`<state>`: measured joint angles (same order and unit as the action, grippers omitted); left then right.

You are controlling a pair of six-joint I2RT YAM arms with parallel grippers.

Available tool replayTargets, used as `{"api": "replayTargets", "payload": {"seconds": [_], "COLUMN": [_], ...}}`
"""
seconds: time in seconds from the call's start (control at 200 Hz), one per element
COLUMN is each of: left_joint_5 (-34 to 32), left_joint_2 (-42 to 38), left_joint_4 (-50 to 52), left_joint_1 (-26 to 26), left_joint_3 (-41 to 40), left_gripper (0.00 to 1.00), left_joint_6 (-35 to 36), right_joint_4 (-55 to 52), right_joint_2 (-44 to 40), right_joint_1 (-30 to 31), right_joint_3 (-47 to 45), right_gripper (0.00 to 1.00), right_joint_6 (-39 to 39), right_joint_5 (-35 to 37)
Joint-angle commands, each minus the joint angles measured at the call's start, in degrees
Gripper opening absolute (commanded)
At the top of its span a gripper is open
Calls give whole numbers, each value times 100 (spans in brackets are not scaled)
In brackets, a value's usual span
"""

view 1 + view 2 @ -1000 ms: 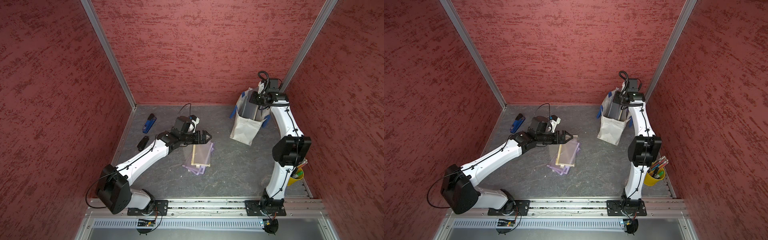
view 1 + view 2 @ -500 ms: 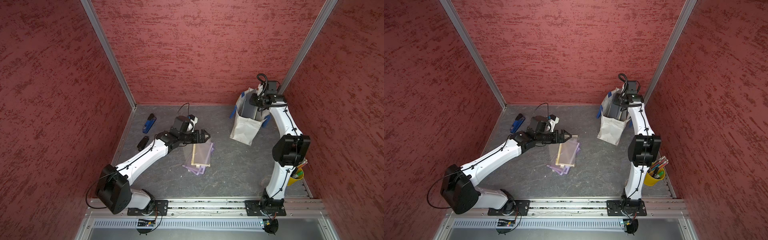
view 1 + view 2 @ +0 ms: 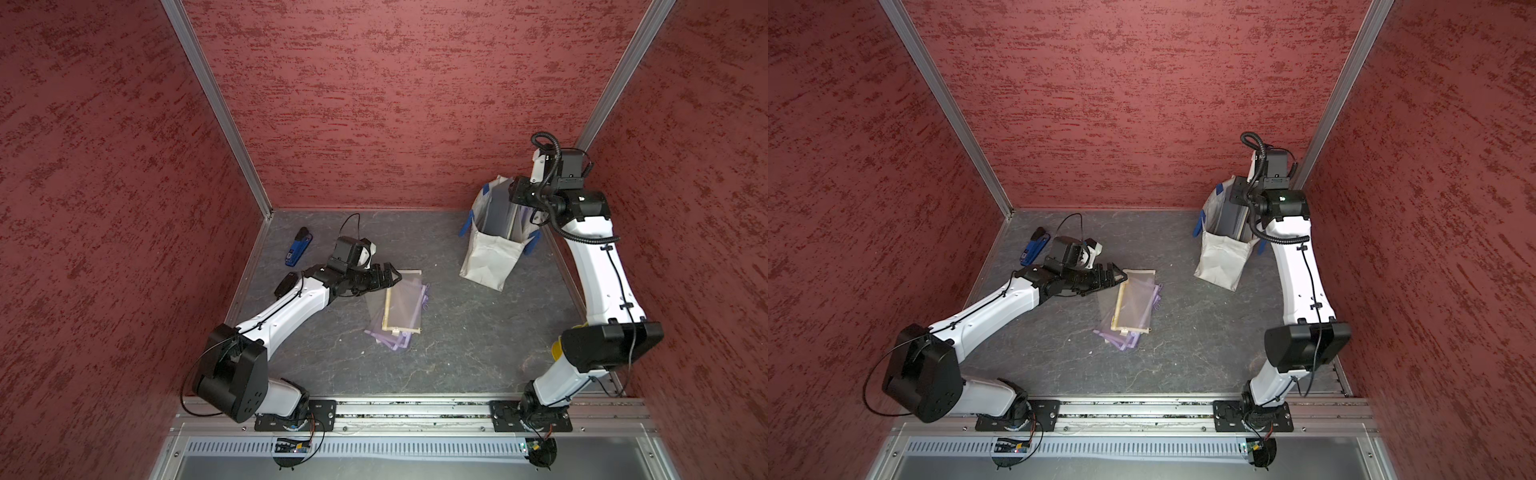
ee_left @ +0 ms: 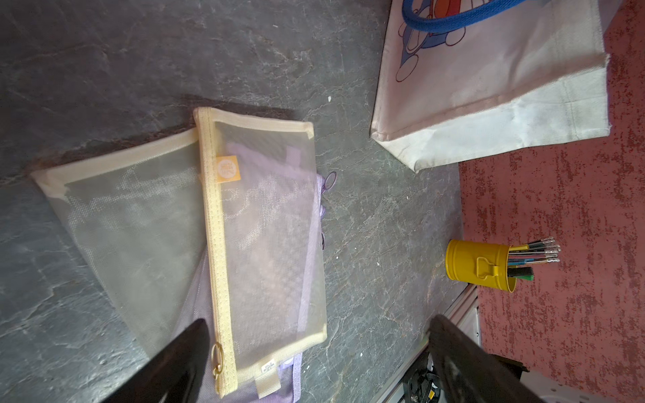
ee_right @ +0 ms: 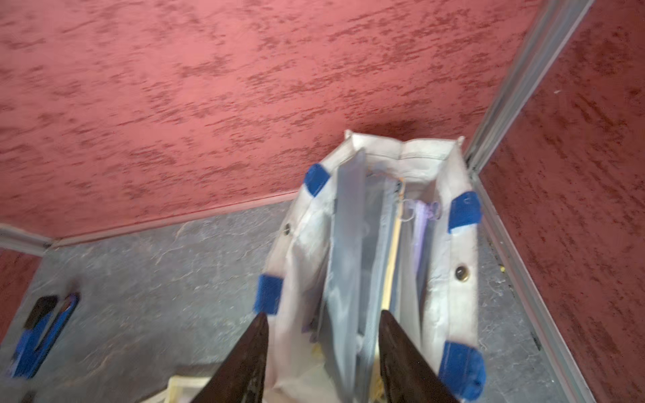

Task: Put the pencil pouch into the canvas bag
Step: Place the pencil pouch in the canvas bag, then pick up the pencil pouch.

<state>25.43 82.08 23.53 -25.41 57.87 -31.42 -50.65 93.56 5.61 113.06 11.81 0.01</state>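
The off-white canvas bag [image 3: 490,257] [image 3: 1219,262] with blue handles stands at the back right. A grey pencil pouch [image 5: 345,244] [image 3: 498,212] stands upright inside it beside other pouches. My right gripper [image 5: 324,314] [image 3: 517,195] hangs over the bag's mouth, jaws open on either side of the grey pouch's top edge. A yellow mesh pouch [image 4: 265,226] [image 3: 403,305] lies mid-floor on a purple pouch [image 3: 399,343]. My left gripper [image 4: 318,319] [image 3: 395,277] stands open over the yellow pouch's back left corner, holding nothing.
A blue stapler [image 3: 298,246] and a small black object [image 3: 284,283] lie near the left wall. A yellow cup [image 4: 478,265] of pencils stands by the right wall, behind my right arm. Red walls close in three sides, and the bag sits near the back right corner.
My right gripper's jaws have parted from shut, letting go of the grey pouch, which now stands in the bag. My left gripper has shifted slightly over the floor pouches.
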Motion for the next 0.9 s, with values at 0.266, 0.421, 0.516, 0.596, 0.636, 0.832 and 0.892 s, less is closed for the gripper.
{"api": "replayTargets", "payload": {"seconds": [0.266,0.421,0.516,0.596,0.636,0.832,0.892], "left_joint_5": [390,502,541,553,551,545,542], "left_joint_2": [700,952,1120,1241,1286,1419,1416], "left_joint_4": [-685,-941,-1079,-1207,-1243,-1497,-1594], "left_joint_1": [168,168,168,151,135,14,-19], "left_joint_3": [-423,-560,-614,-645,-649,-780,-861], "left_gripper": [84,79,78,77,77,76,76], "left_joint_6": [68,25,-37,-106,-142,-342,-430], "right_joint_4": [2126,3379,3882,4228,4382,4504,4628], "right_joint_2": [-540,-94,209,418,495,827,871], "right_joint_1": [1916,2263,2361,2396,2409,2471,2484], "right_joint_3": [-3734,-4650,-4965,-5150,-5247,-5422,-5494], "right_gripper": [51,51,51,50,50,49,49], "right_joint_6": [1910,2383,2532,2613,2679,2663,2692], "right_joint_5": [-1378,-1924,-2117,-2312,-2391,-2425,-2478]}}
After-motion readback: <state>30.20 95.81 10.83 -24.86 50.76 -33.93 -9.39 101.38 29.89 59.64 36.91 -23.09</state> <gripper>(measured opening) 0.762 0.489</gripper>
